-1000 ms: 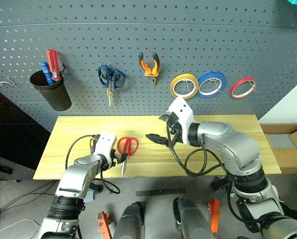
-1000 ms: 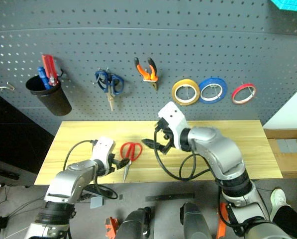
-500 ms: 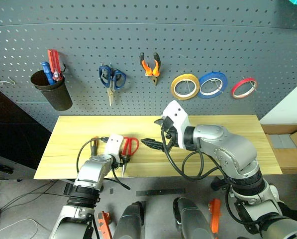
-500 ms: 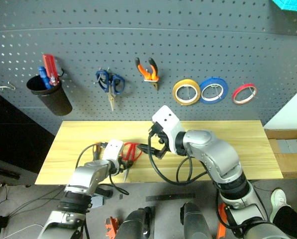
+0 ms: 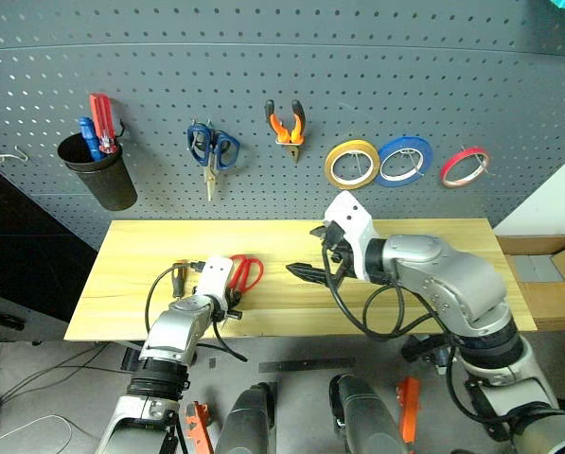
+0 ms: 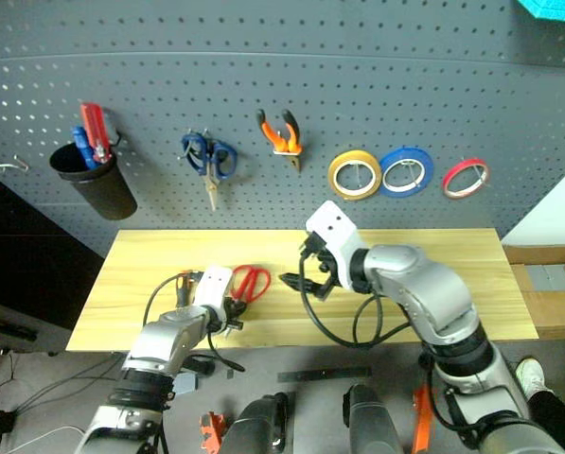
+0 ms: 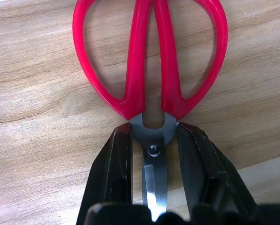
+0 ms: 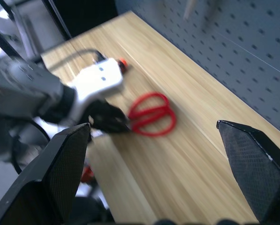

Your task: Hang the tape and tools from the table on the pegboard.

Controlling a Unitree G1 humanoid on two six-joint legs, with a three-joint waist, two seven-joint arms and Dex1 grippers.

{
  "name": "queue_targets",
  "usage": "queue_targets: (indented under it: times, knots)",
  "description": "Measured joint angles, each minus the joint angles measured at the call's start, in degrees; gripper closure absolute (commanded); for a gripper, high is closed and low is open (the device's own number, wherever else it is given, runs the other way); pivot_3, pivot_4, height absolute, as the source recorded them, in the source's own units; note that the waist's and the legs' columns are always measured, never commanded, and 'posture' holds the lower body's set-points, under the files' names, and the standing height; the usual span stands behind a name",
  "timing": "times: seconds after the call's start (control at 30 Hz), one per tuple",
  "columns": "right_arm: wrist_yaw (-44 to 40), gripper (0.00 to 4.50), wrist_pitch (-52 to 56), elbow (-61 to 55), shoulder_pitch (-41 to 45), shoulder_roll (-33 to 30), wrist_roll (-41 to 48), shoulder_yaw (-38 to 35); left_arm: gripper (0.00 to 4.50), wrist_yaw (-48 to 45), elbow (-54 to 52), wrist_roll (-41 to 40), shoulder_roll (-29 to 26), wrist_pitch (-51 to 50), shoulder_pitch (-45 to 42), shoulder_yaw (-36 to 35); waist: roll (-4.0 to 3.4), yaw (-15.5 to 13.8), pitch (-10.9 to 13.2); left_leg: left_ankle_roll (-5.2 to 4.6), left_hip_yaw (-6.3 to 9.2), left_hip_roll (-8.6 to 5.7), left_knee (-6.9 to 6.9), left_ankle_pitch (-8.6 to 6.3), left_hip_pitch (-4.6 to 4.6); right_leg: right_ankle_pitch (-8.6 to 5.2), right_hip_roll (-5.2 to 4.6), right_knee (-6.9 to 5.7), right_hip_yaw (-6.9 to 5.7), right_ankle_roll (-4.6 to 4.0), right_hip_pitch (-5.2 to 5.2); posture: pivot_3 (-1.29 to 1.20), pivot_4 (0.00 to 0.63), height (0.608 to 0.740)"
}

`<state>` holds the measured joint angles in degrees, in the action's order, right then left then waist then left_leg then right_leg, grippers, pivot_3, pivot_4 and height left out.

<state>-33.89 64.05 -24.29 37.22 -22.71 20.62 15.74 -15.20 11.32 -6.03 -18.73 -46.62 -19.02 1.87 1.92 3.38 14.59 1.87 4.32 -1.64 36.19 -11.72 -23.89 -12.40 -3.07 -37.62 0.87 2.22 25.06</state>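
1. Your left gripper (image 7: 154, 154) has its two black fingers (image 7: 116, 164) pressed in on the red-handled scissors (image 7: 149, 61), pinching the metal neck at the pivot, just below the red loops. The scissors lie flat on the table (image 5: 433, 246), near its front edge at about 8 o'clock from the table's centre.
2. The grip sits on narrow, smooth metal. If you lift quickly, the heavier handle end may swing about the pivot, or the blades may slide out from between the pads.
3. The blades point back toward the wrist, so the loops lead. That suits hooking, but a tilted lift could scrape the tips along the wood.
4. Your right gripper (image 5: 306, 271) hovers over the table's middle with its jaws spread wide and nothing in them, at 3 o'clock from the scissors. It stands near the path up to the pegboard (image 5: 282, 104).
5. On the board, the blue-handled scissors (image 5: 211, 151), the pliers (image 5: 284, 123), the yellowish tape (image 5: 350, 163), blue tape (image 5: 403, 159) and red tape (image 5: 463, 165) already occupy hooks, and a black cup (image 5: 97, 170) hangs at 10 o'clock. Pick a free hook.
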Motion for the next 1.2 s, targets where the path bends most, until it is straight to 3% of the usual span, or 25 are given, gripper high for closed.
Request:
queue_targets:
  times: [0.13,0.33,0.7,0.9,1.2]
  knots:
    - [-5.78,0.00,-4.11,-4.09,-0.02,-7.37,0.99,0.17,3.48,-0.35,-2.87,-0.61,-0.16,-1.09,2.24,-1.32,0.01,0.11,0.01,0.00,-0.02,0.02,-0.04,0.00,-0.02,-0.09,0.01,0.08,-0.03,0.15,0.00,-0.11,0.234,0.740]
    - [-9.90,0.00,-7.59,-6.81,0.07,-10.39,1.64,0.23,3.48,-3.07,-11.73,-2.32,-0.63,0.36,3.99,-2.59,0.02,0.07,0.01,0.00,-0.08,0.06,-0.03,0.00,-0.06,-0.09,0.02,0.38,-0.06,0.18,-0.12,-0.12,0.245,0.740]
    - [-11.06,0.00,-12.29,-6.95,6.01,-11.57,0.97,-0.99,3.48,-1.48,-32.76,1.62,-3.25,28.77,10.96,-7.59,0.04,-0.08,0.05,-0.03,-0.12,0.07,-0.12,-0.04,-0.14,0.08,-0.03,0.65,0.00,-0.06,-0.11,-0.11,0.240,0.740]
    - [-12.25,0.00,-15.16,-3.93,6.54,-12.09,0.21,-0.91,3.48,2.13,-33.52,4.98,-3.01,35.93,12.02,-9.08,0.04,-0.13,0.05,-0.05,-0.21,0.06,-0.10,-0.05,-0.14,0.05,0.00,0.63,-0.07,-0.01,-0.14,-0.09,0.236,0.740]
    - [-12.28,0.00,-17.27,-0.67,8.44,-10.90,-1.46,-0.50,3.48,2.00,-22.18,5.04,-2.86,35.48,2.26,-8.67,0.04,-0.08,0.05,-0.05,-0.27,0.06,-0.08,-0.04,-0.15,0.04,0.04,0.60,-0.11,0.02,-0.15,-0.12,0.241,0.740]
